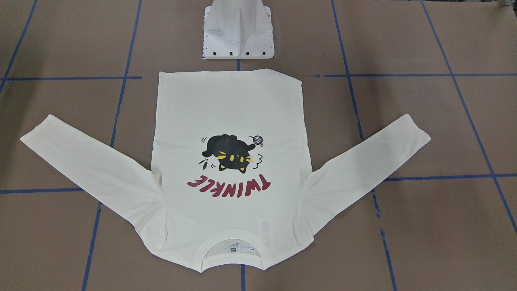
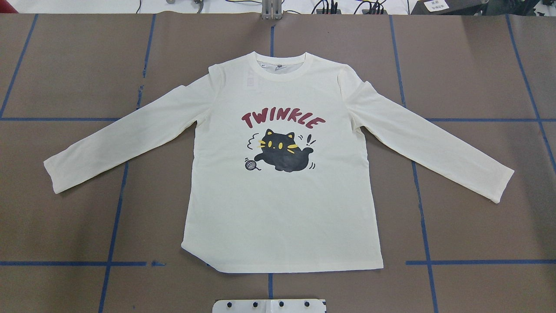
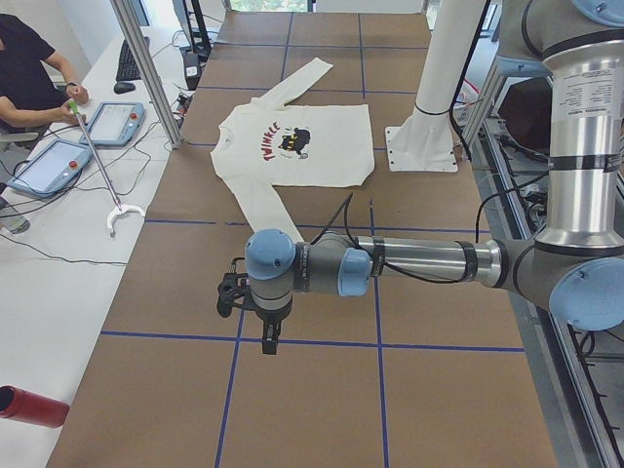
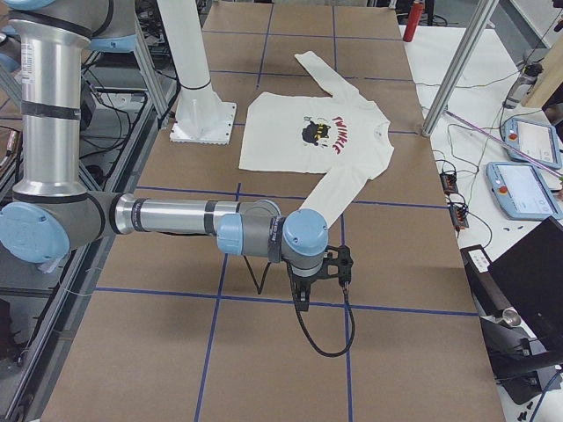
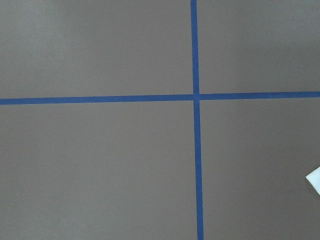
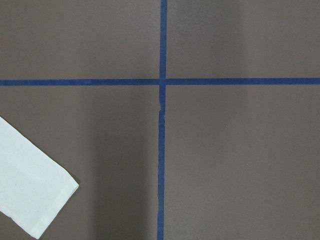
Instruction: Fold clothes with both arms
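The cream-white long-sleeved T-shirt [image 2: 278, 208] lies flat and print-up in the middle of the brown table, both sleeves spread out to the sides. Its black cat, yarn ball and red "TWINKLE" lettering [image 1: 228, 185] show clearly. My left gripper [image 3: 265, 336] hangs over bare table beyond the left sleeve's cuff [image 5: 315, 180]. My right gripper [image 4: 302, 299] hangs beyond the right sleeve's cuff [image 6: 30, 190]. Both show only in the side views, so I cannot tell whether they are open or shut. Neither touches the shirt.
The white pedestal base [image 1: 238, 36] stands just behind the shirt's hem. Blue tape lines [image 2: 113, 226] grid the table. A seated person [image 3: 24, 68] with a hooked stick, tablets [image 3: 49, 166] and cables is at the side bench; aluminium posts [image 4: 453, 66] stand along the table's far edge.
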